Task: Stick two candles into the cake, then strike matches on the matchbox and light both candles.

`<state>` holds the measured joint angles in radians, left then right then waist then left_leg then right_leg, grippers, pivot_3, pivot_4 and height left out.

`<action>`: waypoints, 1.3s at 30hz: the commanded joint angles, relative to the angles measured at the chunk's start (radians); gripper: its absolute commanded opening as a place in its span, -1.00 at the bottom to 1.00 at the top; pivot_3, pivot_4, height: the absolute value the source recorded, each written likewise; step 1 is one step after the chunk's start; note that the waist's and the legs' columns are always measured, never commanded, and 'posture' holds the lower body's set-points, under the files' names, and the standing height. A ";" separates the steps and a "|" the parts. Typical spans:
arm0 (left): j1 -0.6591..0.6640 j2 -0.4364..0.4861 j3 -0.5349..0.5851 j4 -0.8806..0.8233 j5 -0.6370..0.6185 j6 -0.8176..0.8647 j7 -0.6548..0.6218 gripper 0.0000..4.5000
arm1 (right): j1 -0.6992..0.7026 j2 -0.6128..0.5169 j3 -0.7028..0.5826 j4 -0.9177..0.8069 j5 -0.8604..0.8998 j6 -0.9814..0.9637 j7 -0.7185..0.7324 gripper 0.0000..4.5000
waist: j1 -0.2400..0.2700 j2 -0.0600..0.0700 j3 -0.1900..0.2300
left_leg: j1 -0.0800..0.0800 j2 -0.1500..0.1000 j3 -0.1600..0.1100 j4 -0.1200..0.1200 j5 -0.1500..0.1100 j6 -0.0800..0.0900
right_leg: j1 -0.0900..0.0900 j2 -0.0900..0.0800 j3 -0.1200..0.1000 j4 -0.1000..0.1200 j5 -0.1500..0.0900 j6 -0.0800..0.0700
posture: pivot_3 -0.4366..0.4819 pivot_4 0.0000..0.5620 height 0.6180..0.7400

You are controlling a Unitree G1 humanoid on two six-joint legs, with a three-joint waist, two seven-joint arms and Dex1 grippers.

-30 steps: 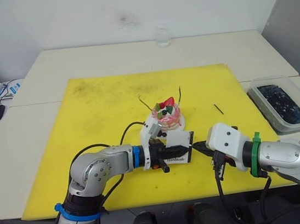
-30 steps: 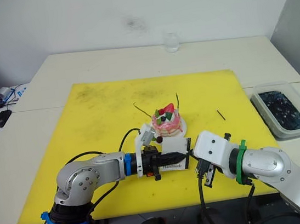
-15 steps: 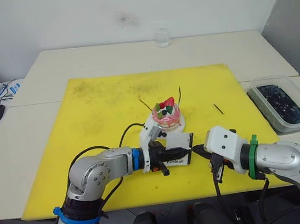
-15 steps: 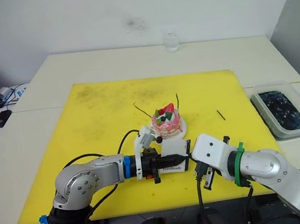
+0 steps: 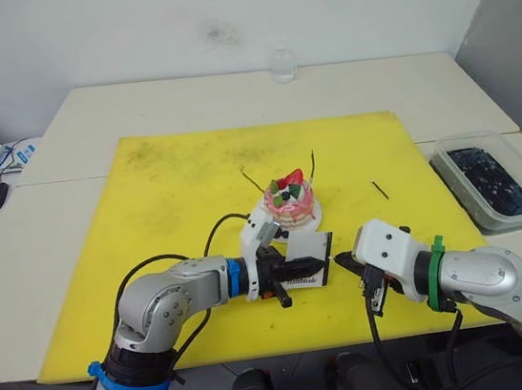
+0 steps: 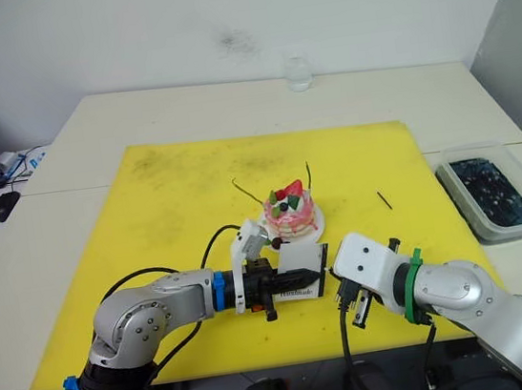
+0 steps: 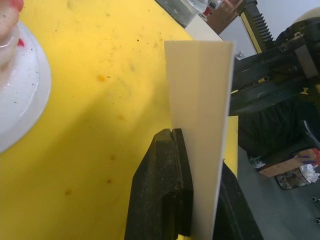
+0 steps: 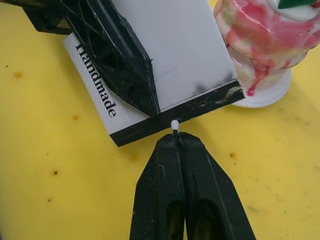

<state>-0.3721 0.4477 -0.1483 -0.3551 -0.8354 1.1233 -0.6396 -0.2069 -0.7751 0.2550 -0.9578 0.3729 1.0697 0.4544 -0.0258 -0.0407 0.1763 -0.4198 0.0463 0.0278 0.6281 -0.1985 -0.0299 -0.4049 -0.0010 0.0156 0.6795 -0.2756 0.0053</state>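
My right gripper (image 8: 176, 137) is pinched on a match (image 8: 174, 125), its pale head touching the black strip of the matchbox (image 8: 165, 65); the strip runs crosswise to the match. Left gripper (image 7: 197, 200) clamps the box upright. Behind it, the cake (image 5: 292, 201) already carries both candles (image 5: 312, 166).

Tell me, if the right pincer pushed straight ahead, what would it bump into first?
Probably the matchbox: the right pincer points its match at the box's black strip, right at it.
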 commanded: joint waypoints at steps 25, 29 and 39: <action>-0.015 -0.003 0.006 0.032 -0.004 0.028 -0.048 -1.00 | 0.013 -0.035 -0.056 -0.058 0.015 -0.024 0.056 -0.99 | 0.000 0.000 0.000 | 0.000 0.000 0.000 0.000 0.000 0.000 | 0.000 0.000 0.000 0.000 0.000 0.000 | -0.05 -0.47 1.00; -0.019 -0.005 0.003 0.033 -0.007 0.028 -0.054 -1.00 | 0.014 -0.034 -0.050 -0.057 0.011 -0.025 0.057 -0.99 | 0.000 0.000 0.000 | 0.000 0.000 0.000 0.000 0.000 0.000 | 0.000 0.000 0.000 0.000 0.000 0.000 | -0.05 -0.47 1.00; -0.016 -0.003 0.005 0.026 -0.009 0.028 -0.069 -1.00 | 0.003 -0.019 -0.012 -0.032 -0.006 -0.033 0.045 -0.99 | 0.000 0.000 0.000 | 0.000 0.000 0.000 0.000 0.000 0.000 | 0.000 0.000 0.000 0.000 0.000 0.000 | -0.05 -0.47 1.00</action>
<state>-0.3804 0.4454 -0.1505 -0.3037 -0.8258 1.1534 -0.6917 -0.1904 -0.7971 0.2446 -0.9775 0.3750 1.0565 0.5010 -0.0260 -0.0407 0.1763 -0.4198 0.0464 0.0278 0.6281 -0.1985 -0.0299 -0.4050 -0.0010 0.0156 0.6795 -0.2756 0.0053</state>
